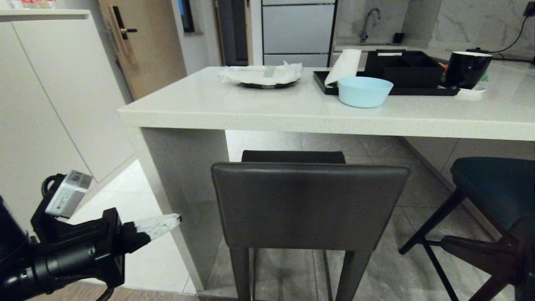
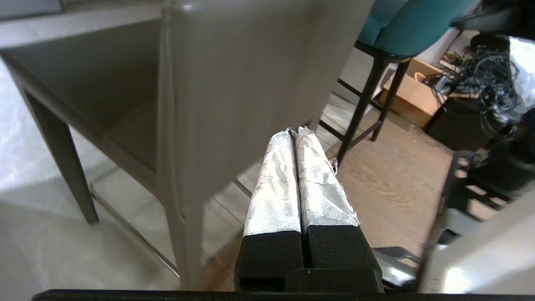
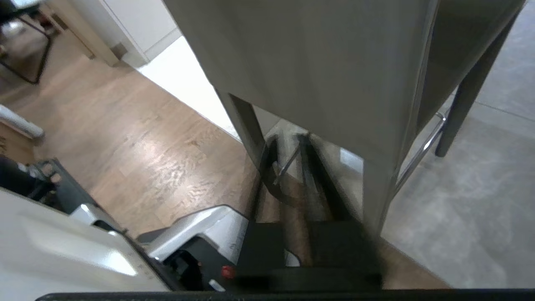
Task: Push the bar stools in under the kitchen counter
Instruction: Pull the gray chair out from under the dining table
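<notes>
**Both arms low behind the grey stool, neither touching it**

I see the grey stool (image 1: 309, 205) straight ahead, its back toward me, seat reaching in under the edge of the kitchen counter (image 1: 267, 110) but the backrest standing out clear of the slab. The teal stool (image 1: 497, 188) stands to its right, also out from under the counter, turned at an angle.

My left gripper (image 1: 173, 219) shows low on the left in the head view, tips pointing toward the grey stool's left side, apart from it, with the counter's panel leg behind. From the left wrist, the white-wrapped fingers (image 2: 276, 184) lie pressed together with nothing between them, aimed at the lower edge of the backrest.

My right gripper (image 3: 292, 167) is low on the right in the head view. Its wrist camera looks at the backrest's rear face and a rear leg; the fingers are smeared by motion, with a narrow gap seemingly showing between them, but I cannot tell their state for sure.

On the counter: a light blue bowl (image 1: 364, 91), a black tray (image 1: 388, 83), a black mug (image 1: 467, 69).
</notes>
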Available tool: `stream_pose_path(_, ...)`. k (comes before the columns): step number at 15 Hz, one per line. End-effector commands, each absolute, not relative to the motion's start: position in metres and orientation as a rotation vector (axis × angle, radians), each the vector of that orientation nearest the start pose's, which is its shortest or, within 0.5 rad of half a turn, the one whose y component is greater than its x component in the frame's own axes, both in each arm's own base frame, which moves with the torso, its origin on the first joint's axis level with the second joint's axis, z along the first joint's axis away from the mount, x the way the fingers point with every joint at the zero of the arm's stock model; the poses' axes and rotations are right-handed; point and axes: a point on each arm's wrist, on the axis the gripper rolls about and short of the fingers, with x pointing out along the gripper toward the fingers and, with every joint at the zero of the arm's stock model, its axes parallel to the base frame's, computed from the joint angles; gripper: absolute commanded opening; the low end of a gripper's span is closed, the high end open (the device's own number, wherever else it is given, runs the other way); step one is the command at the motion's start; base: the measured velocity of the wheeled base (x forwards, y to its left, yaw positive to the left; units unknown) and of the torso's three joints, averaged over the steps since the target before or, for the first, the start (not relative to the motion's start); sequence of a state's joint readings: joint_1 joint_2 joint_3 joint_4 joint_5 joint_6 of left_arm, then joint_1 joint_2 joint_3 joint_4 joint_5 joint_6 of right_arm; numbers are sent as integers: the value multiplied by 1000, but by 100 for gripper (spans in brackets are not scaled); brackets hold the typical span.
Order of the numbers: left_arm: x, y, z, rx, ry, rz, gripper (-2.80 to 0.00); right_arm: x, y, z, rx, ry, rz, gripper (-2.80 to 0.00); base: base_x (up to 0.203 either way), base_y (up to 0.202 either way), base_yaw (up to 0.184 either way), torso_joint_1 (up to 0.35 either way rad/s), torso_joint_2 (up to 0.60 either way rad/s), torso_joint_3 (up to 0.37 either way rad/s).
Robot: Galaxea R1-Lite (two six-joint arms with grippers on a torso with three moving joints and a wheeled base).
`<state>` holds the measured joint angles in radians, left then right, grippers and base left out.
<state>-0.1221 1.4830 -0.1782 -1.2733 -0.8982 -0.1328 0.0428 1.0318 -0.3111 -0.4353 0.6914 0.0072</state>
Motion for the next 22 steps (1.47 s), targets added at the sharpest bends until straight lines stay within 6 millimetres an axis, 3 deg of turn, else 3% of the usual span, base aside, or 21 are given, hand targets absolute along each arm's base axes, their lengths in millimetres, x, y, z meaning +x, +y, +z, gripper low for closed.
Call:
stream_pose_path(1, 203, -43, 124, -155, 150, -1023, 0, 140, 21, 163, 119, 327, 749, 0, 0, 0, 0, 0, 0, 0)
stream_pose_path(5, 223, -46, 95, -179, 211, -1050, 0, 156, 13, 156, 194, 308, 1025, 0, 0, 0, 0, 0, 0, 0)
stream_pose_path(8, 231, -44, 85, -193, 240, -1079, 0, 177, -8, 141, 207, 307, 967, 0, 0, 0, 0, 0, 0, 0)
stream_pose_path(13, 278, -45, 89, -140, 143, -1212, 0, 228, -22, 110, 174, 246, 1033, 0, 0, 0, 0, 0, 0, 0)
stream_pose_path(17, 301, -54, 84, -121, 116, -1250, 0, 267, -27, 81, 107, 157, 1094, 0, 0, 0, 0, 0, 0, 0)
stream_pose_path(22, 324, -58, 86, -99, 70, -1251, 0, 300, -22, 89, 50, 81, 1134, 0, 0, 0, 0, 0, 0, 0)
